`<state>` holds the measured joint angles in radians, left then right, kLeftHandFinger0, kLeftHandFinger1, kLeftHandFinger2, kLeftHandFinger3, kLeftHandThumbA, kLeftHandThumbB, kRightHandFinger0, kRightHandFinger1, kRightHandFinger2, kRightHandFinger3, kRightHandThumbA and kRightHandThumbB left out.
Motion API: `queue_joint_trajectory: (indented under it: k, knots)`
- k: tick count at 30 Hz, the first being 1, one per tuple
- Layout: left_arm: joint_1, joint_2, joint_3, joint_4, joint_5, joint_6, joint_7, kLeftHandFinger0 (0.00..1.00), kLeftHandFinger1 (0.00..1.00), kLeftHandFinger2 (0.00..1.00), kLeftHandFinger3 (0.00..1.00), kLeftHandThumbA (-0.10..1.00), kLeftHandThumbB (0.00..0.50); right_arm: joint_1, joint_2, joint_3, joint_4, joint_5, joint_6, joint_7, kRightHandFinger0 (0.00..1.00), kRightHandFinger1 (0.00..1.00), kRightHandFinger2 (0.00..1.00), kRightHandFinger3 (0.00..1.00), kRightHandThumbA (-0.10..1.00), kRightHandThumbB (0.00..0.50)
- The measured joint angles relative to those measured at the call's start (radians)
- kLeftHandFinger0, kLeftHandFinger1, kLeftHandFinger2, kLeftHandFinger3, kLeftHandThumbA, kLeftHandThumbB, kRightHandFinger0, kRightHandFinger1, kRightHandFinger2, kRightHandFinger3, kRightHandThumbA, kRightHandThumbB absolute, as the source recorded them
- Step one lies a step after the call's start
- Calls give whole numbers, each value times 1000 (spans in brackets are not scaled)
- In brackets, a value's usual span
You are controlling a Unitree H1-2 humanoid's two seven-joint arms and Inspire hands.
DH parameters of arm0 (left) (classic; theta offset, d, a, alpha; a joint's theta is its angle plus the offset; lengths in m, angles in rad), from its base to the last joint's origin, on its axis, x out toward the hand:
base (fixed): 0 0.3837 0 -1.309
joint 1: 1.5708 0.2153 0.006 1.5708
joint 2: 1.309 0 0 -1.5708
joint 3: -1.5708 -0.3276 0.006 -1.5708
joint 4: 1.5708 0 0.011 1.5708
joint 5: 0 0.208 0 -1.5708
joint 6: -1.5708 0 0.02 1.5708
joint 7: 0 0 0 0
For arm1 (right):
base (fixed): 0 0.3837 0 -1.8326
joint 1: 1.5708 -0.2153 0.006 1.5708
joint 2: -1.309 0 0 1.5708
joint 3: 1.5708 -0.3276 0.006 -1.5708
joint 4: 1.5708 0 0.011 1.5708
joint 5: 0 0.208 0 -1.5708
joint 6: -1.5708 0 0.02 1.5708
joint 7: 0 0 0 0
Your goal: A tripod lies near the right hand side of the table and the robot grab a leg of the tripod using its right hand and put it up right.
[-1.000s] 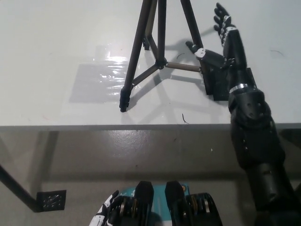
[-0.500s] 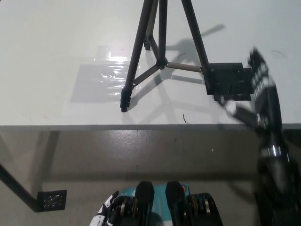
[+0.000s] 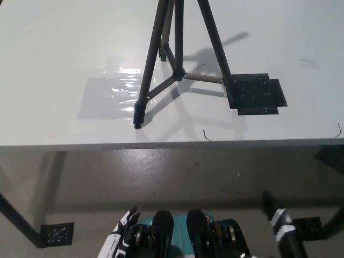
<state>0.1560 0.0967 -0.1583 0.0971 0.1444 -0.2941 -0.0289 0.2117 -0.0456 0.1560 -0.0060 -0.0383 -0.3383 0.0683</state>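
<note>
I see the tripod (image 3: 180,59) standing upright on the white table (image 3: 64,48), nobody touching it. My right hand (image 3: 280,223) hangs low below the edge, empty, fingers probably apart. Left hand (image 3: 121,239) rests bottom-left; grip unclear.

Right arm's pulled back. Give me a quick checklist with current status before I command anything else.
1. Tripod standing upright on the table: ok.
2. Its three legs spread, feet on the table: ok for the near-left foot; the others cannot tell.
3. Right hand clear of the tripod, below the table edge: ok.
4. Left hand resting low, away from the table: ok.
5. Tripod fully stable: cannot tell.
</note>
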Motion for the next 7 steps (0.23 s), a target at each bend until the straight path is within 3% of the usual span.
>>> queue_joint_trajectory:
  k: [7]
  knots:
    - [-25,1,11,7,-11,-15,-5,1000,1000,1000,1000,1000,384,-73,0,5,124,36,-23,33,1000,1000,1000,1000,1000,457]
